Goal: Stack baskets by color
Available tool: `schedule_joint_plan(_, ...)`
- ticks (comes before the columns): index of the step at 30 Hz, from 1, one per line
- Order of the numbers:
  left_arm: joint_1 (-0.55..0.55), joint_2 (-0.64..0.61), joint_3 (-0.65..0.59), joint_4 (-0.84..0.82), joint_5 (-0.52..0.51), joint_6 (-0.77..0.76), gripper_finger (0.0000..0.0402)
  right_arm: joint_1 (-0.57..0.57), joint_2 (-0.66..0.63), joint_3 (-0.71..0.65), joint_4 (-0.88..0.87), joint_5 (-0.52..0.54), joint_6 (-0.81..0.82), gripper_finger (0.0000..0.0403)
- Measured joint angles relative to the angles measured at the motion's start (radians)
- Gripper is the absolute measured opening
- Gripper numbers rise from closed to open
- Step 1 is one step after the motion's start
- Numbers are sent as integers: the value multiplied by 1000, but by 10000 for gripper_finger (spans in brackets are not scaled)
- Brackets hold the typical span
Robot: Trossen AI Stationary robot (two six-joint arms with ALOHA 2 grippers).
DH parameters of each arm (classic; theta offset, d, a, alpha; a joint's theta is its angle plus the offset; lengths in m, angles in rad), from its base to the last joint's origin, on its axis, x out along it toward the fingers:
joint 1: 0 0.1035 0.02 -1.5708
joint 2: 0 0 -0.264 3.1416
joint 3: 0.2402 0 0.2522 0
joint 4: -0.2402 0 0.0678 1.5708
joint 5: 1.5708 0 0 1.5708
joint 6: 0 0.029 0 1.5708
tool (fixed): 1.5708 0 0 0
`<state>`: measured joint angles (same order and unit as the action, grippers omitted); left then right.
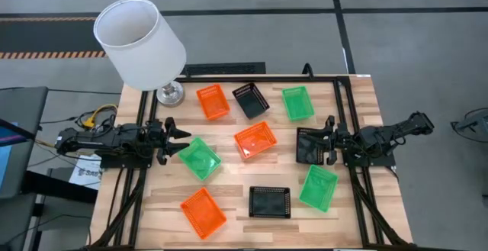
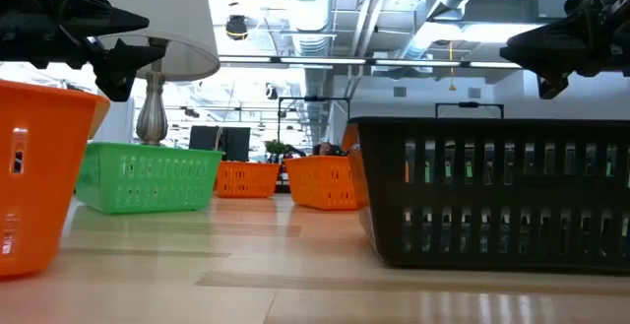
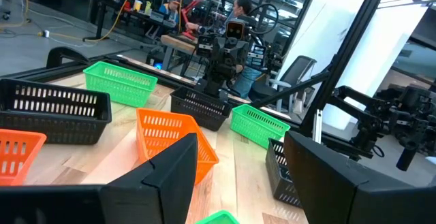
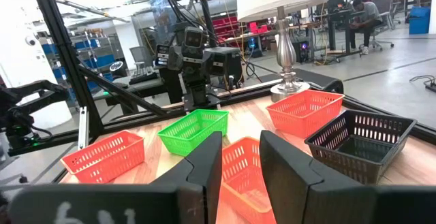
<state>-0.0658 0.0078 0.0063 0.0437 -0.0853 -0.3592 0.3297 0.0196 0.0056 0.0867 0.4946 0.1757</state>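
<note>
High view: we see the lampshade at upper left above the wooden table, on which nine baskets lie scattered singly: orange at centre, green left of it, black below. Left gripper gapes wide, empty, beside the green basket; right gripper, narrowly parted, hovers over another black basket, holding nothing.

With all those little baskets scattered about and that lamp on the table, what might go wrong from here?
The lamp stands at the table's far left corner, near the left gripper; a wide swing might knock it. The right gripper hovers over a black basket with narrow jaws, so a grab could miss the rim. The green basket sits askew and may slide.
</note>
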Motion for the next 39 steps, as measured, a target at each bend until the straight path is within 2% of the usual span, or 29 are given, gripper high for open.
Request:
schedule_joint_plan(10,0,0,0,2,-10,-1,208,0,0,0,0,0,0,122)
schedule_joint_plan(15,0,0,0,29,-149,-6,208,-6,0,0,0,5,0,122)
schedule_joint_plan(17,0,0,0,35,-167,-64,208,-14,0,0,0,5,0,122)
schedule_joint_plan(23,0,0,0,30,-166,-394,208,-19,0,0,-1,4,0,122)
schedule_joint_plan(29,0,1,0,35,-239,-533,208,-19,0,0,0,4,3,122)
schedule_joint_plan(32,0,0,0,35,-241,-532,208,-17,0,0,9,4,137,122)
schedule_joint_plan(35,0,1,0,40,-288,-544,208,-26,0,0,51,14,312,122)
schedule_joint_plan(39,0,1,0,45,-335,-650,208,-53,0,1,119,30,474,122)
